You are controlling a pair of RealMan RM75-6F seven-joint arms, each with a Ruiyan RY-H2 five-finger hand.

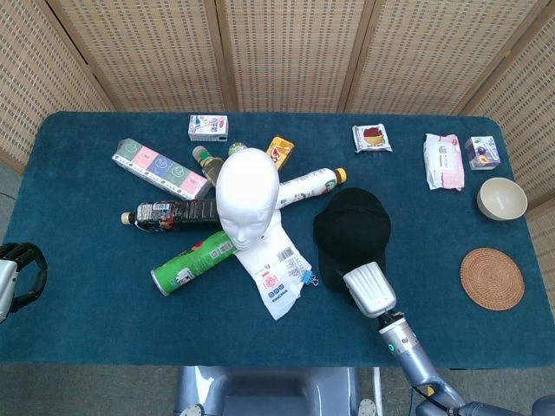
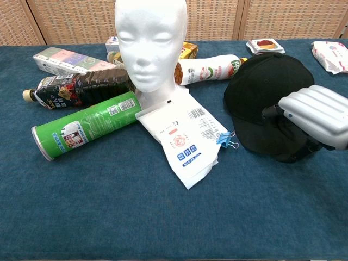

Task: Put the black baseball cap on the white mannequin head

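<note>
Black fabric sits at the centre of the risk: the black baseball cap lies on the blue table cloth at about four o'clock from the white mannequin head, well short of where it belongs, with the right hand covering its brim on the near side. In the chest view that hand's fingers curl down onto the brim, yet neither camera shows whether anything is pinched beneath them, so its grip cannot be told. The left hand waits at the far nine o'clock edge of the table, fingers curled in on nothing. A hold on the soft brim alone looks likely to let the cap droop or slide free once lifted. The mannequin head stands upright amid clutter, with a dark drink bottle and a green can at its eight to nine o'clock, a white bottle at two o'clock and a white printed packet with a blue binder clip lying between head and cap; a low carry could drag these, and a sideways push with the cap could tip the head, which appears unsecured.
</note>
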